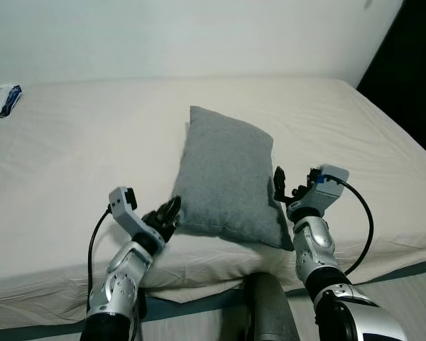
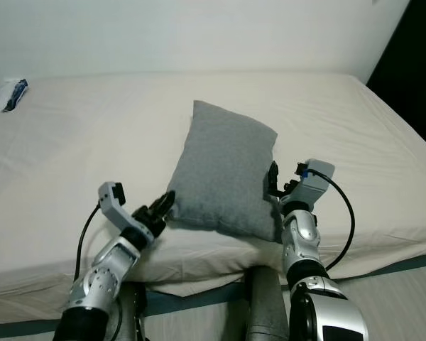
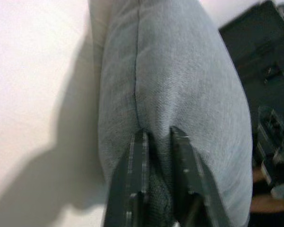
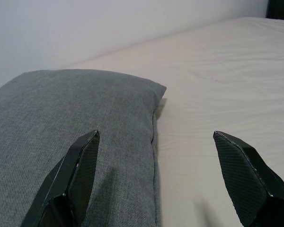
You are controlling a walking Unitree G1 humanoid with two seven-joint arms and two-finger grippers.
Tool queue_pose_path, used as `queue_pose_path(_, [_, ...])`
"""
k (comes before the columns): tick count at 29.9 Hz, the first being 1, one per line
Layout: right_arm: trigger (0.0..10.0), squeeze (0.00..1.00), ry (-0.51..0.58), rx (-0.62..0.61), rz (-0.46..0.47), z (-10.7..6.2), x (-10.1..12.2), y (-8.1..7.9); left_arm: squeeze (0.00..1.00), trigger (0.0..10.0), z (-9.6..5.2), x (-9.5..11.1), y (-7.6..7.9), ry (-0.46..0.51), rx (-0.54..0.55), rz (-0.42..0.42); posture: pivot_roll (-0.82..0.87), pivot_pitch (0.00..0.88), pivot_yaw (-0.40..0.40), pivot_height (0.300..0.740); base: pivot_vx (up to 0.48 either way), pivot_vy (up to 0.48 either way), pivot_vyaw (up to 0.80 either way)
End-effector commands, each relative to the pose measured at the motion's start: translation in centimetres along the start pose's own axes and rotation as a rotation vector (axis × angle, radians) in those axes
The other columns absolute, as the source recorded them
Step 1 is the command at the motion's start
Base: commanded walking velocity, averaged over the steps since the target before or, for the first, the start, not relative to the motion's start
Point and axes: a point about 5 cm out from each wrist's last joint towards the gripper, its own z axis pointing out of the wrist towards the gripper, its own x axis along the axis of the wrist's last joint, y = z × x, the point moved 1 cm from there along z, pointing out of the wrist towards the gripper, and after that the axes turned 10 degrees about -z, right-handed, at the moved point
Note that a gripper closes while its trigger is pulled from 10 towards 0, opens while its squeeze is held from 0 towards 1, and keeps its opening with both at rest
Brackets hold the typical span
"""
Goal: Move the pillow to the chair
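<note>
No text, label, brand, number or sign can be read anywhere; the white and blue packet point(image 1: 1, 99) lying at the far left of the bed point(image 1: 92, 142) carries some print, but it is too small and blurred to make out; the grey pillow point(image 1: 227, 177) bears no lettering that shows.
</note>
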Motion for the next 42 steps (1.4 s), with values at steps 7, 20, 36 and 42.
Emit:
queue_pose_path(7, [10.0,0.0,-0.006,-0.001,-0.005,-0.1,-0.2,0.0,0.0,0.0,-0.3,0.8,-1.2,-0.071,0.026,0.131,0.09,0.095,-0.077,0.56,0.0,0.0,0.0])
queue_pose_path(20, [10.0,0.0,-0.002,-0.013,-0.009,-0.1,-0.1,0.4,0.0,0.0,1.4,10.3,-1.0,0.105,0.119,0.44,0.09,0.094,-0.077,0.56,0.0,0.0,0.0])
queue_pose_path(36, [10.0,0.0,-0.004,-0.005,-0.008,0.0,-0.1,0.1,0.0,10.0,-0.6,14.5,-2.2,0.107,0.16,0.582,0.09,0.095,-0.084,0.56,0.0,0.0,0.0])
queue_pose_path(42, [10.0,0.0,-0.005,-0.006,-0.009,-0.1,-0.1,0.2,1.0,10.0,-2.0,12.8,-5.0,0.098,0.24,0.375,0.09,0.093,-0.08,0.56,0.0,0.0,0.0])
